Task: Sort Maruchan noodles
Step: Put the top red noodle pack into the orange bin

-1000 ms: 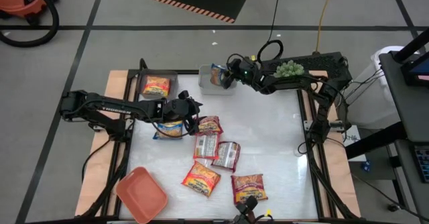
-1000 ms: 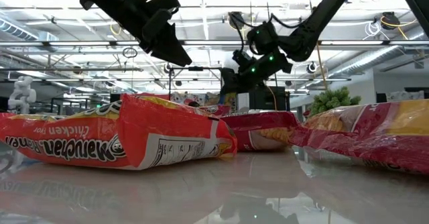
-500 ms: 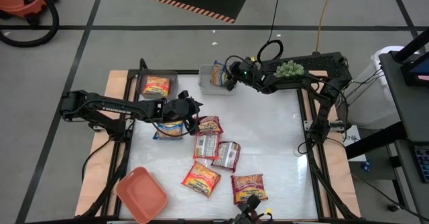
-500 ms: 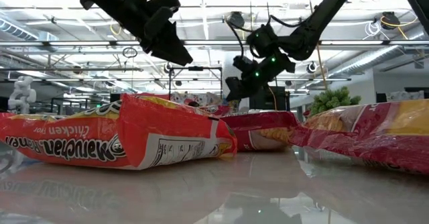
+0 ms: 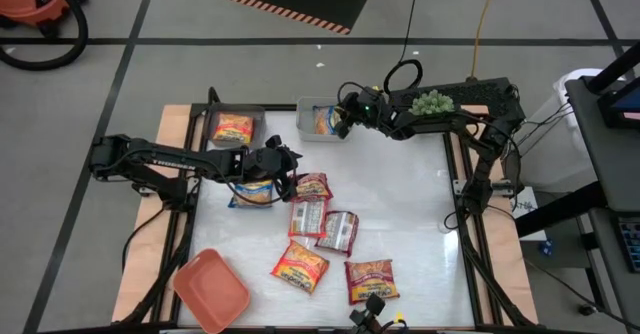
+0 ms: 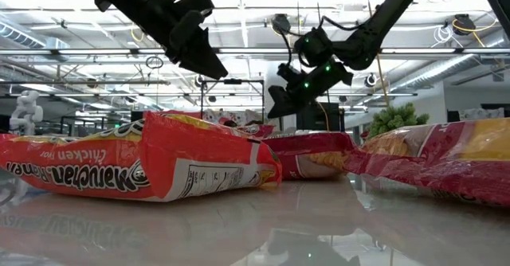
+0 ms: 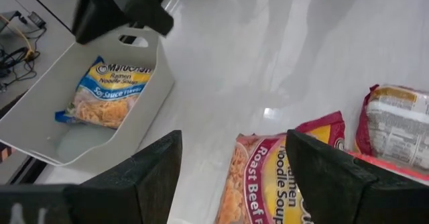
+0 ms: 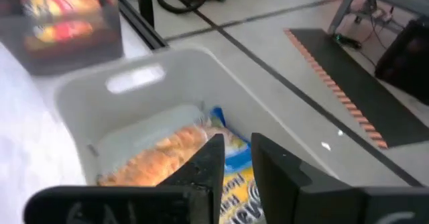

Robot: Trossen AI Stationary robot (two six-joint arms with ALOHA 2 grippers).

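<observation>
The right tool (image 5: 343,122) hangs over the pale bin (image 5: 304,126) at the tabletop's far edge, fingers (image 8: 204,162) drawn nearly together with nothing between them, and the blue noodle packet (image 7: 110,93) lies flat on that bin's floor. Beside it, nearer the far left corner, the clear bin (image 5: 215,120) holds an orange-red packet (image 5: 233,129).

The left tool (image 5: 287,177) hovers mid-tabletop with its fingers spread and empty, right above a Roast Beef packet (image 7: 258,184) and the blue packet (image 5: 254,192) under the arm. Four more packets lie loose toward the near edge, one of them silvery-pink (image 5: 339,232), and the salmon-red bin (image 5: 210,292) sits at the near left corner.

The risks? That cluster is tight: packets touch and overlap, so a pinch could drag a neighbour along. Slick wrappers could slip on the glossy tabletop (image 5: 410,209). And the right tool sits low at the pale bin's wall; pulling out sideways might nudge it.
</observation>
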